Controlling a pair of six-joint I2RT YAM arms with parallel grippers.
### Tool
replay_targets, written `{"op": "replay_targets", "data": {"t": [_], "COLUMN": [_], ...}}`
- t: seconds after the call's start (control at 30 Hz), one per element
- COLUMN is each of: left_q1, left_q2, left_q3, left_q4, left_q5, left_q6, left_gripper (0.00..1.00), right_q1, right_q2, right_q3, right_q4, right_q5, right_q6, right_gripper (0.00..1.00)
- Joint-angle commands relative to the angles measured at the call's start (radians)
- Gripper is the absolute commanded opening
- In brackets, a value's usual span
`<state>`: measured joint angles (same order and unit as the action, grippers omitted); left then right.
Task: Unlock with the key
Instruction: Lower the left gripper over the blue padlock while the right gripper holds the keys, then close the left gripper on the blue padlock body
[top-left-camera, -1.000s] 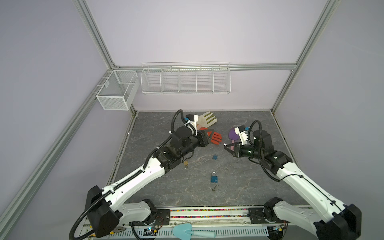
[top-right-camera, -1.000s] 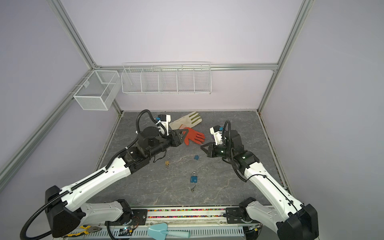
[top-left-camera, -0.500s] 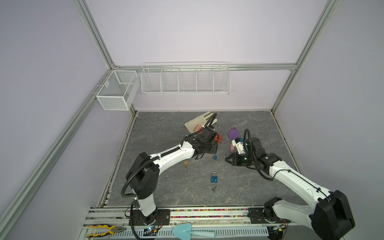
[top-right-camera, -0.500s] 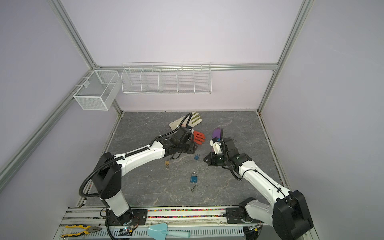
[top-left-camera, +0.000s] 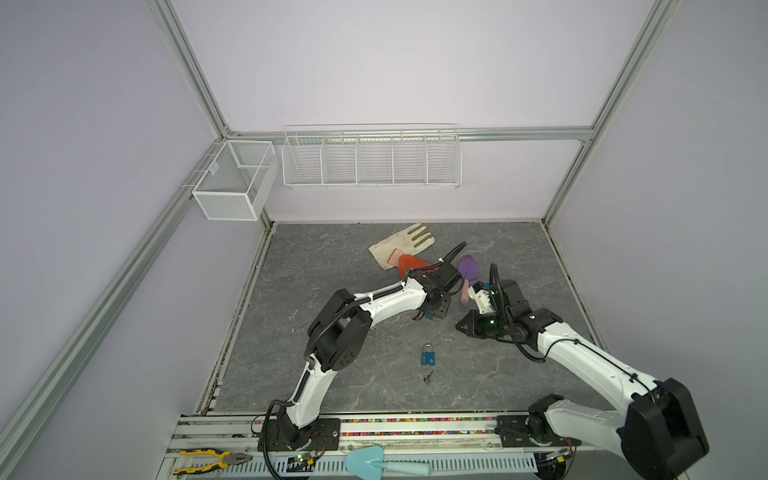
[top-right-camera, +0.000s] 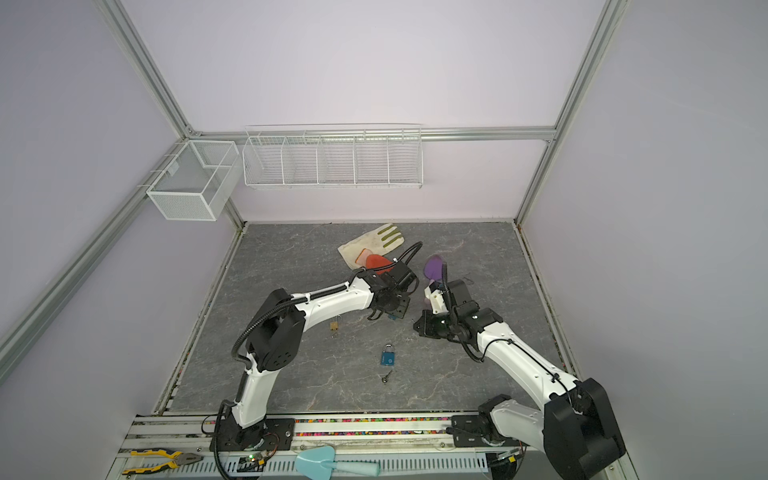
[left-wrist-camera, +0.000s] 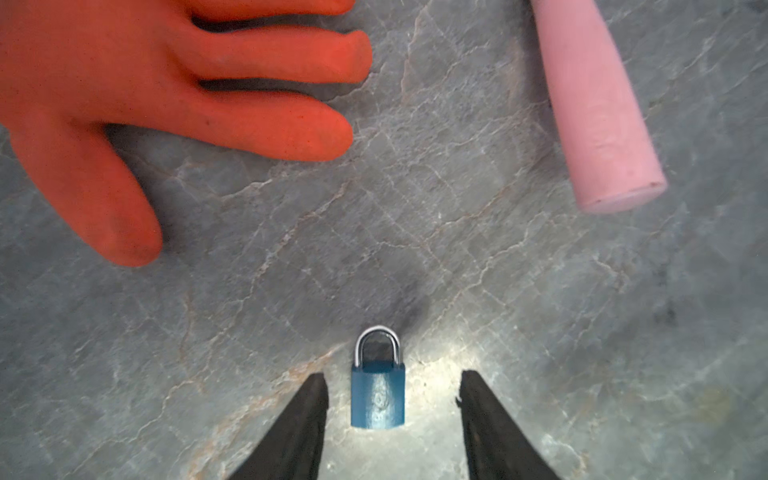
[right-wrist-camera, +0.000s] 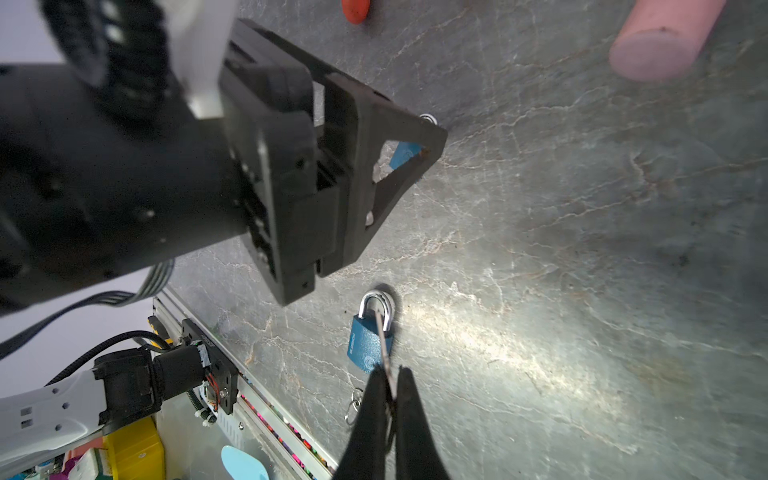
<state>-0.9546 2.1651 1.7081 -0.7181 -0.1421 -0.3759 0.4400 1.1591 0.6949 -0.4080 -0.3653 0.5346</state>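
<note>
Mid-counter, left pincer (left-wrist-camera: 390, 378) sits low with jaws released, straddling the small blue padlock (left-wrist-camera: 377, 395). There is a gap on both sides, so no contact. The padlock lies flat on the counter (left-wrist-camera: 457, 249), shackle pointing away from the pincer.

Right pincer (right-wrist-camera: 390, 372) is clenched on the key (right-wrist-camera: 381, 336), with the thin blade sticking out past the tips. In both top views it hangs just right of the left pincer, apart from it, off the counter.

Other items:
- Larger blue padlock (top-left-camera: 428, 355) lies flat nearer the front rail, well apart from both pincers.
- Spare key (top-left-camera: 427, 377) on a ring lies just in front of it.
- Brass padlock (top-right-camera: 334, 324) lies by the left forearm.
- Orange glove (left-wrist-camera: 124, 83) and pink handle (left-wrist-camera: 598, 104) lie beyond the small padlock. Neither touches it.
</note>
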Motion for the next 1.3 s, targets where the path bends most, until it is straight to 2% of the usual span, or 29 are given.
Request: {"op": "replay_targets", "data": {"t": [0.0, 0.53, 1.27], "left_q1": [-0.009, -0.015, -0.030], "left_q2": [0.049, 0.115, 0.099], "left_q3": [0.062, 0.102, 0.077], "left_q4": [-0.107, -0.139, -0.153], "left_q5": [-0.063, -0.043, -0.047], "left_q6": [0.022, -0.012, -0.072], "left_gripper": [0.51, 0.39, 0.31], "right_q1": [-0.006, -0.007, -0.007], "right_q2": [-0.039, -0.040, -0.044], "right_q3": [-0.019, -0.004, -0.001], "right_q4": [-0.026, -0.034, -0.035], "right_q5": [0.032, 0.029, 0.038], "right_q6": [0.001, -0.018, -0.027], "right_gripper": [0.06, 0.06, 0.06]}}
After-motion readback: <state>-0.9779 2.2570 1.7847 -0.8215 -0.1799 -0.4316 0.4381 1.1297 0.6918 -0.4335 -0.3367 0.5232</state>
